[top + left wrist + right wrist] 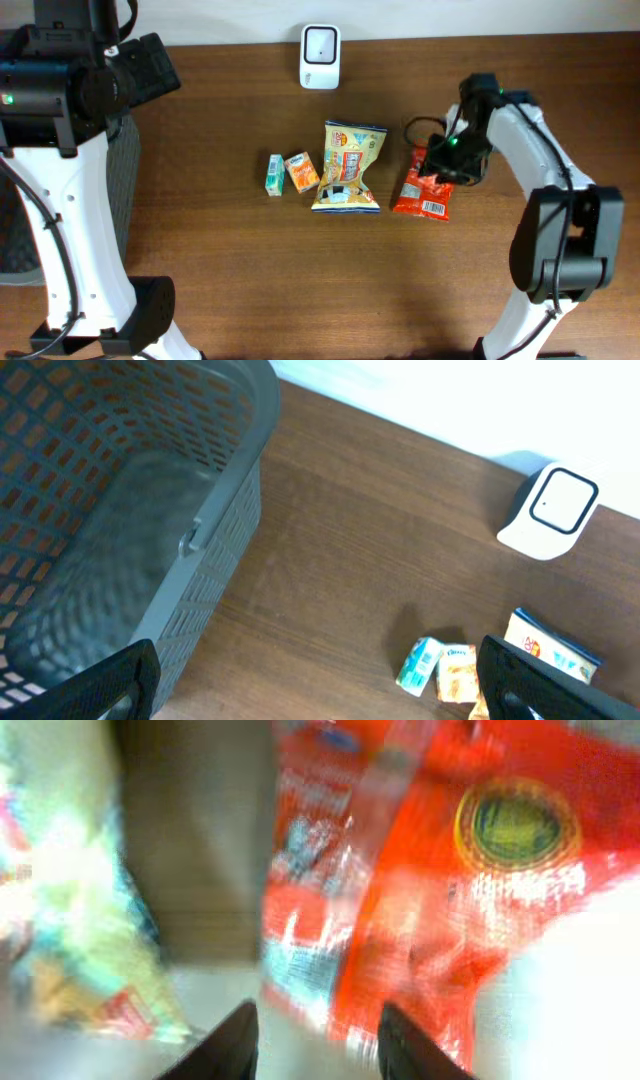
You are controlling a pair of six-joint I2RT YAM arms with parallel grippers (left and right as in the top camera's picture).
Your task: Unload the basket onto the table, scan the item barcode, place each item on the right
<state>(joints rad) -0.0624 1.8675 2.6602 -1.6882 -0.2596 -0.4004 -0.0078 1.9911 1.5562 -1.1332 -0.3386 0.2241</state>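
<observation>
The item is a red packet [418, 190], flat and shiny, lying on the brown table [200, 260] at the right end of a row of goods; its lower end carries a white patch with dark marks, too small to read from overhead. In the right wrist view the packet fills most of the frame; it is red with pale print and a round green and gold emblem [515, 820]; the whole view is blurred, so no word on it can be read.

The right gripper [447, 165] stands over the upper end of the packet; its two fingertips [235, 1040] are somewhat apart, with a narrow gap between them; whether they touch the packet I cannot tell.

Left of the packet lies a yellow snack bag [347, 168] with a red label, writing not legible; then an orange box [301, 171] and, touching it, a teal box [275, 174]. A white scanner [320, 56] stands at the far edge of the table, well apart from the packet.

The left gripper [320, 682] has its jaws wide apart and holds nothing; only the dark tips show, at the bottom corners of its view; it hangs beside a grey mesh basket [230, 510], which is cut off by the frame.
</observation>
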